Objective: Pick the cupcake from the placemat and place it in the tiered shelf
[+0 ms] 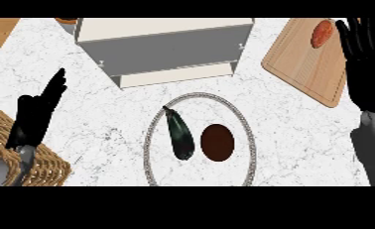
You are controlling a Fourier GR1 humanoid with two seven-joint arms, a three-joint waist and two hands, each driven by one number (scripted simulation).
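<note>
and here's the counter from above: the cupcake (pixel 218 142), a dark brown round seen from the top, sits on the round placemat (pixel 153 133) with its pale braided rim, right of centre on the mat. just beside it on the left lies a dark green eggplant (pixel 180 136), stem end pointing up and away, close to the cupcake but not touching it. beyond the mat stands the tiered shelf (pixel 167 49), grey with cream-coloured tops, two levels showing. the left hand (pixel 38 111) is at the left edge, fingers straight and pointing up toward the shelf, grasping nothing, over the corner of a wicker basket (pixel 48 166). the right hand (pixel 359 59) is at the far right edge, fingers straight and upward, released, lying partly over the wooden cutting board (pixel 304 62). on that board's top end rests a reddish-orange food item (pixel 322 33), too small to name. both hands are well apart from the cupcake.
</note>
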